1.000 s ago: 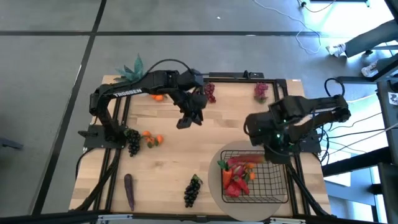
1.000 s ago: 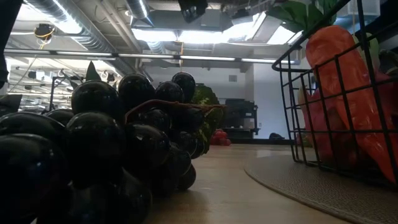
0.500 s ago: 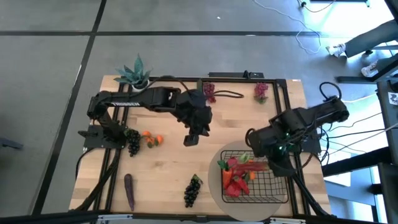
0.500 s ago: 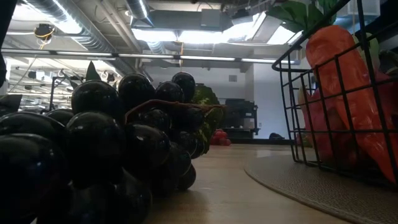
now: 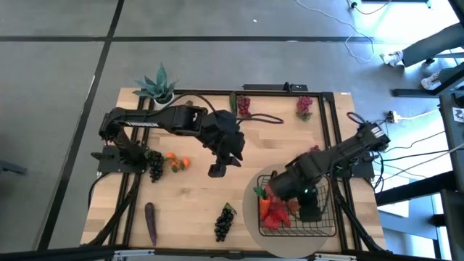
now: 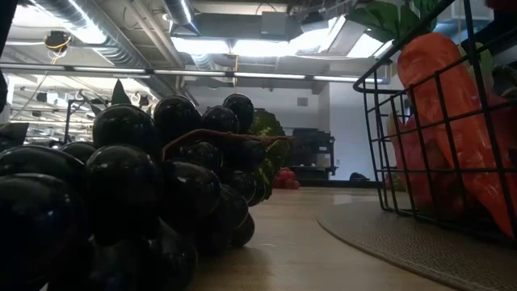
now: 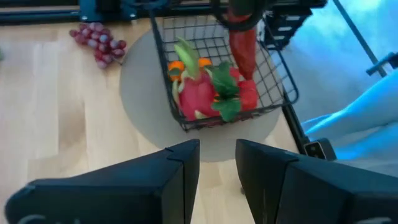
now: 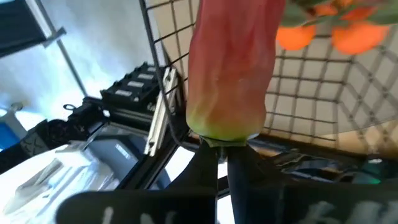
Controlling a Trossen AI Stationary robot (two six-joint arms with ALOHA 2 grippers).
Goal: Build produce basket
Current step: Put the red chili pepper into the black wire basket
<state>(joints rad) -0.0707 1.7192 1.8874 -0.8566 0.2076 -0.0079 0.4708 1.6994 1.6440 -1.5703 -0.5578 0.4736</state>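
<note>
The black wire-mesh rectangular basket (image 5: 336, 214) stands on a round beige mat (image 5: 250, 221) at the right side of the wooden worktop (image 5: 196, 196), and some produce already lies inside it.

Going from the left, a purple toy eggplant (image 5: 151, 223), a bunch of dark grapes (image 5: 154, 165) and small orange tangerines (image 5: 177, 162) lie loose on the worktop, well apart from the basket. My left tool (image 5: 217, 170) hangs over the middle of the worktop. Its fingers have only a narrow gap and hold nothing. A second dark grape bunch (image 5: 225, 221) lies between it and the mat.

My right tool (image 8: 216, 144) is closed on the stem end of a long red chili pepper (image 8: 233, 68). The chili continues the line of the tool, so its long axis points away from the fingers and down into the basket, as the left wrist view also shows. It hangs close to one wall of the basket, inside the rim I think, but I cannot tell this for sure.

Under it lie a pink dragon fruit with green leaves (image 7: 202, 93) and orange tangerines (image 7: 176, 65). I judge that these fill one half of the basket, so the chili should be let go over the free part. The thin rim wire is the only thing that could catch it.
</note>
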